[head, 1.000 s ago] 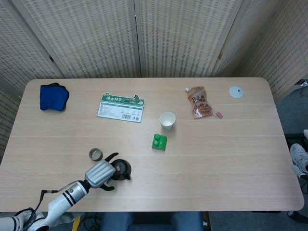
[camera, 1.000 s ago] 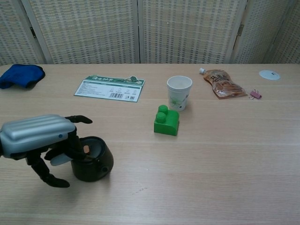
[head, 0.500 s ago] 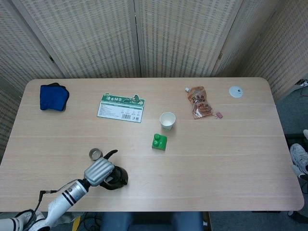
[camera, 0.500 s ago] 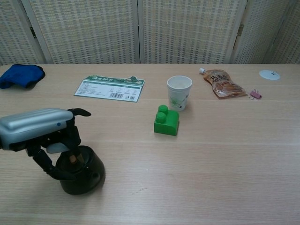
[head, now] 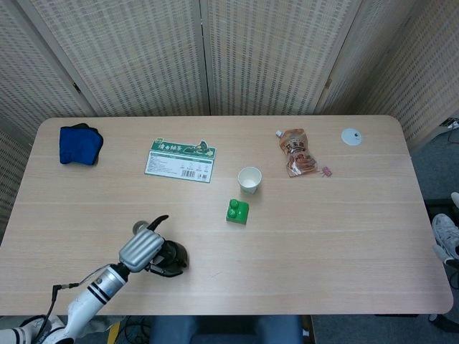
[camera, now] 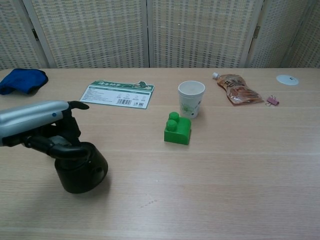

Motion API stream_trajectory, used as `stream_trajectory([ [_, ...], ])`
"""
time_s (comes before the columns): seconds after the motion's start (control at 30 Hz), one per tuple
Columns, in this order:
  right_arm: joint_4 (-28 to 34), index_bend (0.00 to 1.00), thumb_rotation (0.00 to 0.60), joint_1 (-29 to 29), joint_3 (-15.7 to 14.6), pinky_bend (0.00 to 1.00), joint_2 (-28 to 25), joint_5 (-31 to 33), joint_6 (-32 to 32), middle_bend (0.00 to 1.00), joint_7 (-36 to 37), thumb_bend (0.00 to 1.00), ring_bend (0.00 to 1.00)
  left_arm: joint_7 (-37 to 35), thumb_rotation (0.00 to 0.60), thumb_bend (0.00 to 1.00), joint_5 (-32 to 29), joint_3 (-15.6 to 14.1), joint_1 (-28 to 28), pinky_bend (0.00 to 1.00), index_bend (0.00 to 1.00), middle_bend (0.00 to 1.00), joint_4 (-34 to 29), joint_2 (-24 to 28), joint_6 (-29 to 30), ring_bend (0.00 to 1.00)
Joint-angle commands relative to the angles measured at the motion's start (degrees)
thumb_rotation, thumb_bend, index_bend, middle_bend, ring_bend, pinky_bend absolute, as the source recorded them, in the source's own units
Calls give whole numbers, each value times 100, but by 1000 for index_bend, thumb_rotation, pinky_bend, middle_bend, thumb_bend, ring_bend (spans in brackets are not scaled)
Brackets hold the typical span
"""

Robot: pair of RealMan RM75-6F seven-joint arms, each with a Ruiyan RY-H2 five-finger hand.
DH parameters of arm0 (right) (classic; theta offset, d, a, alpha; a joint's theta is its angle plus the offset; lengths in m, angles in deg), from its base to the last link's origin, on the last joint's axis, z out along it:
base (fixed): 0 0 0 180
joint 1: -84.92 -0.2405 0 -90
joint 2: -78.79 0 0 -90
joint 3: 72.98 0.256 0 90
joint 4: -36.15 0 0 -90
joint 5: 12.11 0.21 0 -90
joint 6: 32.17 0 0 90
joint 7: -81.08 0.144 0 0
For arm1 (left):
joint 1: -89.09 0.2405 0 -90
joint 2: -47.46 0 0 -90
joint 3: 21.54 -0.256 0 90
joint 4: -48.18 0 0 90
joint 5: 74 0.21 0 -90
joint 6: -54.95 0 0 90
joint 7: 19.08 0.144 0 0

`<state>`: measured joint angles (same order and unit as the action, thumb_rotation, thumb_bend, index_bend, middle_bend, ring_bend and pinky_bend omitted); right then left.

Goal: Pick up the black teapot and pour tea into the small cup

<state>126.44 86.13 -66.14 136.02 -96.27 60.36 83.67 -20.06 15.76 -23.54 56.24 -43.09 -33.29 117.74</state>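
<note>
- The black teapot [camera: 80, 167] is gripped by the left hand [camera: 42, 131], whose dark fingers [camera: 59, 148] are curled over its top; one finger is stuck out straight.
- The teapot is seen at the near left of the table [head: 344, 236].
- The small cup [head: 141, 228] is mostly hidden behind the hand in the head view.
- The right hand is not seen in either view.

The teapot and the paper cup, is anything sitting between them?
The green block, as the chest view shows. It sits near the far end of the way from the teapot, gripped by the left hand, to the cup.
</note>
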Motion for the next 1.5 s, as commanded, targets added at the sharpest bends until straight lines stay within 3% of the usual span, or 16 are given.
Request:
stream_trajectory([
  [0.03, 3, 103, 600, -2, 3, 202, -2, -1, 1, 94, -4, 75, 84, 65, 75, 79, -96, 92, 80, 49, 1000, 1000, -80, 31, 131, 926],
  [0.23, 10, 103, 600, -16, 10, 202, 3, -11, -6, 94, -7, 76, 84, 260, 81, 165, -272, 287, 213, 157, 1000, 1000, -189, 56, 409, 947],
  [0.37, 7, 103, 600, -25, 10, 202, 9, -21, -10, 94, -7, 75, 84, 391, 217, 249, -381, 408, 287, 208, 1000, 1000, -197, 19, 567, 954],
  [0.43, 8, 103, 600, -28, 12, 202, 11, -26, -8, 94, -8, 75, 84, 416, 241, 272, -439, 466, 312, 225, 1000, 1000, -199, 10, 618, 957],
  [0.77, 33, 103, 600, -50, 14, 202, 14, -42, -23, 95, -39, 75, 84, 517, 250, 330, -678, 716, 416, 284, 1000, 1000, -145, -39, 829, 966],
  [1.0, 58, 103, 600, -78, 28, 202, 4, -44, -43, 95, -80, 75, 84, 507, 340, 351, -700, 793, 436, 309, 1000, 1000, -85, -25, 878, 966],
  [1.5, 114, 103, 600, -148, 149, 202, -66, 20, -12, 94, -201, 76, 84, 679, 471, 358, -650, 944, 425, 354, 1000, 1000, 145, -17, 1020, 966],
])
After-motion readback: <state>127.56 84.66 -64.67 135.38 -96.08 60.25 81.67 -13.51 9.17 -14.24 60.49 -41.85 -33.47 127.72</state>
